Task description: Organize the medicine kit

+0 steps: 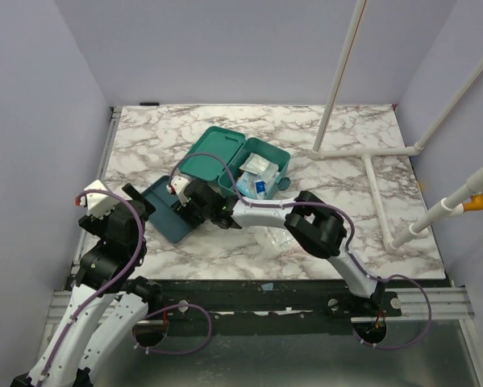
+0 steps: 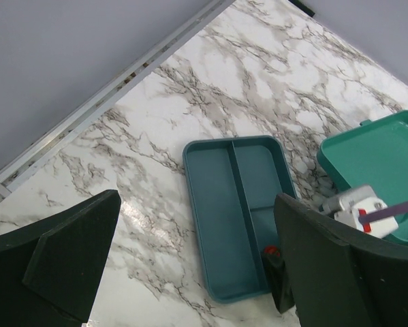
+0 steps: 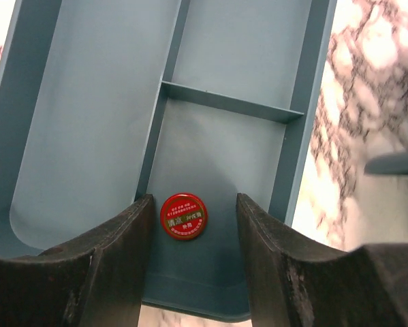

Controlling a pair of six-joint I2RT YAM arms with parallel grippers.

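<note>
Top: medicine kit [image 1: 218, 153] lid open, mid-counter toward far edge. Compartment tray [image 1: 157, 201] just beside it, toward left edge, right gripper [image 1: 181, 208] over it.
Left wrist: left gripper [image 2: 197, 266] spread wide above counter.
Right wrist: right fingers spread, flanking red tin [image 3: 184, 216] in tray, gaps both sides.

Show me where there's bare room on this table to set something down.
Bare marble lies left of the medicine kit up to the far edge of the table, and between the kit and the white pipes. The long compartment of the tray is empty. It is crowded where the right gripper straddles the red tin, close beside the kit.
</note>
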